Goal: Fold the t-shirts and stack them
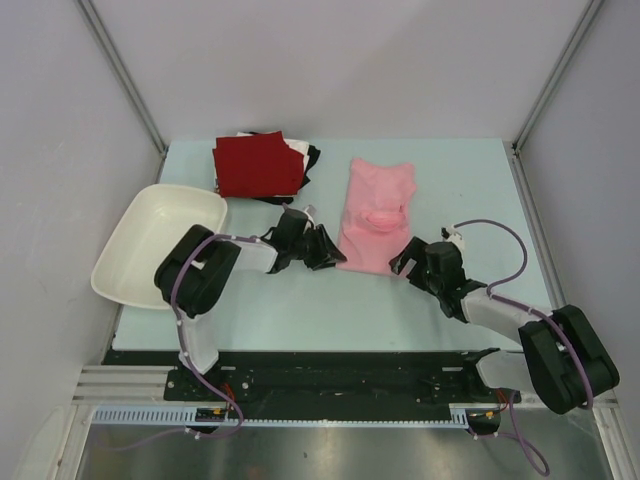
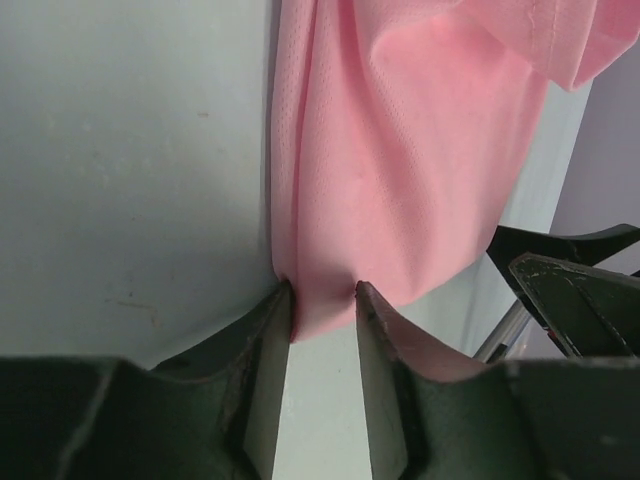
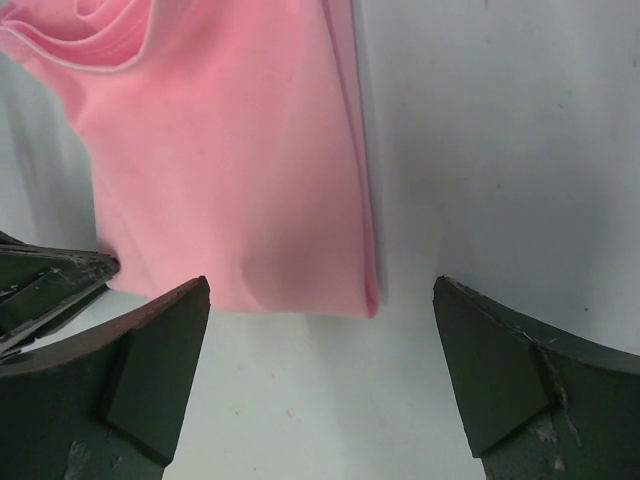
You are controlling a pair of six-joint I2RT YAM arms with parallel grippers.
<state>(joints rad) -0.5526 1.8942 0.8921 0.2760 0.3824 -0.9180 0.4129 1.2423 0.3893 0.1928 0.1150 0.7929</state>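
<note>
Pink t-shirt, folded into a long strip, lies right of centre on the surface, running from near to far. Left pincer is closing on its near left corner, with cloth puckered between the tips. Right pincer stands wide apart just off the near right corner, gripping nothing. Dark red t-shirt tops a folded stack toward the far left corner.

Bright, even overhead light for you; tabletop pale, no glare. Soft shadows under arms, thin one along pink t-shirt edge. Left wrist view: weave sharp. Right hand dark, slightly soft at frame bottom. Top view mildly soft.
</note>
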